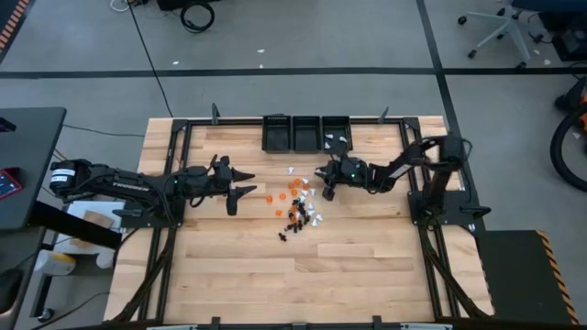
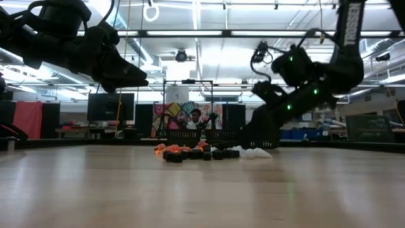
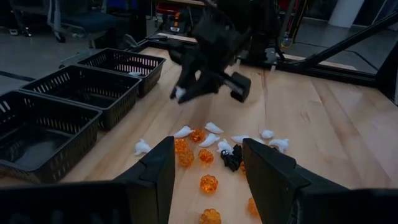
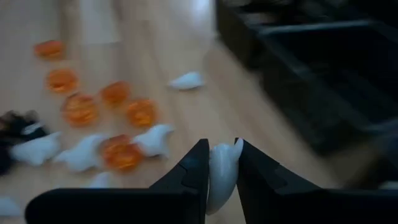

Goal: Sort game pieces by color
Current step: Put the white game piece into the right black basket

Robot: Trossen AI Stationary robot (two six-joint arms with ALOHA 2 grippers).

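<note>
White piece (image 4: pixel 222 173) sits clamped between my right gripper (image 1: pixel 327 188) fingers, its long axis running along them and its curled tip poking out past the fingertips. In the left wrist view the same piece (image 3: pixel 179 93) shows as a small white speck at the tip of my right gripper (image 3: pixel 186 92), lifted clear of the wood.

From above, my right gripper hangs at about 2 o'clock from the heap of game pieces (image 1: pixel 298 206), just beside its upper edge. The heap lies near the middle of the table (image 1: pixel 367 275), a loose scatter stretched roughly from 12 to 6 o'clock: orange pieces (image 1: pixel 295 188) toward 12 and 10, black pieces (image 1: pixel 295 220) toward 6, white pieces (image 1: pixel 315 217) along the 3 o'clock side. One white piece (image 1: pixel 291 170) lies apart at 12 o'clock, between the heap and the bins.

Three black bins (image 1: pixel 305 133) stand in a row at the table's far edge, 12 o'clock from the heap. The bin nearest my right arm (image 1: pixel 337 136) holds a few white pieces (image 1: pixel 335 140); the other two are empty.

My left gripper (image 1: pixel 246 181) hovers at 9 o'clock from the heap, near it but apart, fingers partly open with nothing between them. Past those fingers (image 3: pixel 155 174) I see orange pieces (image 3: pixel 208 183) closest, with white ones (image 3: pixel 213 128) beyond.

In the low view a person (image 2: pixel 195 118) shows in the room behind the table.
</note>
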